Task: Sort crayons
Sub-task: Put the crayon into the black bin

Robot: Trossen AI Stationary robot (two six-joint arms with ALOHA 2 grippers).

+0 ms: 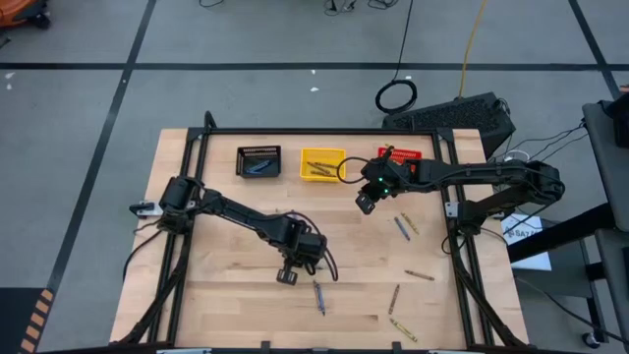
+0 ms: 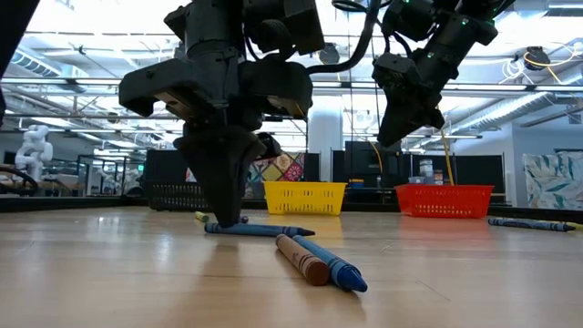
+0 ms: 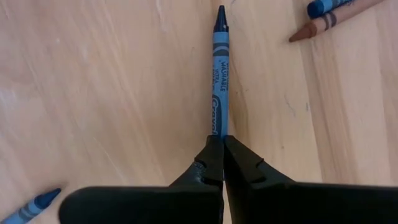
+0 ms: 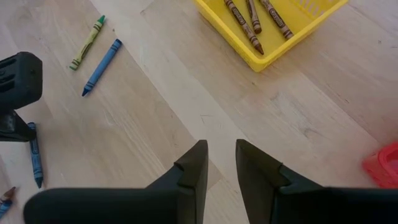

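two hands: seen over the table (image 1: 226, 285).
left hand (image 3: 222, 152): lowered to the wood, fingers pressed together at the end of a blue crayon (image 3: 220, 74); whether it is pinched cannot be told.
right hand (image 4: 221, 162): held above the table near the yellow bin (image 4: 273, 46), fingers parted, nothing between them.
loose crayons (image 1: 398, 300): scattered on the table's right side.

Overhead looks straight down, low camera level along the table (image 1: 226, 285); wrists close.
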